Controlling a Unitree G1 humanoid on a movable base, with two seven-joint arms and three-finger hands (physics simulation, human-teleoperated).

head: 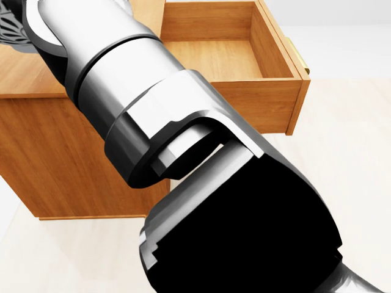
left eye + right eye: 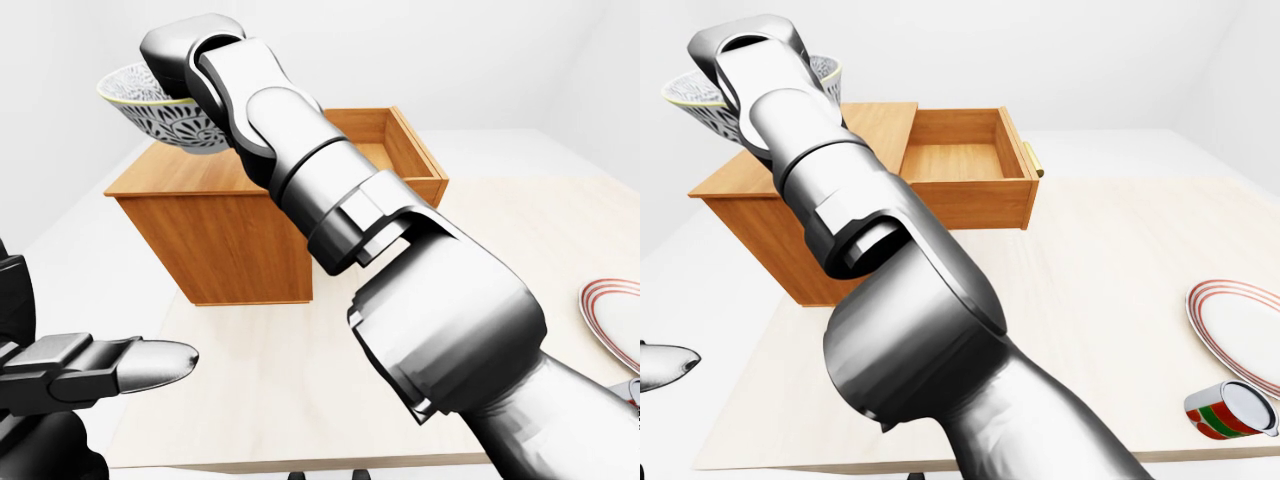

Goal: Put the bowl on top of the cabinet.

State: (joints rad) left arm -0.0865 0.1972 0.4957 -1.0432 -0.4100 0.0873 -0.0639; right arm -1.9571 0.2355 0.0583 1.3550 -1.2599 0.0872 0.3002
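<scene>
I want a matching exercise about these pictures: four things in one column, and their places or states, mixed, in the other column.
Things:
1 bowl
2 drawer
3 plate
4 striped cup

Places or states:
A lying on its side on the table
B open and empty
C held up by the right hand
D lying flat, cut off by the right-eye view's right edge

Pairs: 1-C, 2-B, 3-D, 4-A

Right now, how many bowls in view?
1: the patterned bowl, held by the right hand above the cabinet, top left of the left-eye view. The arm may hide others.
</scene>
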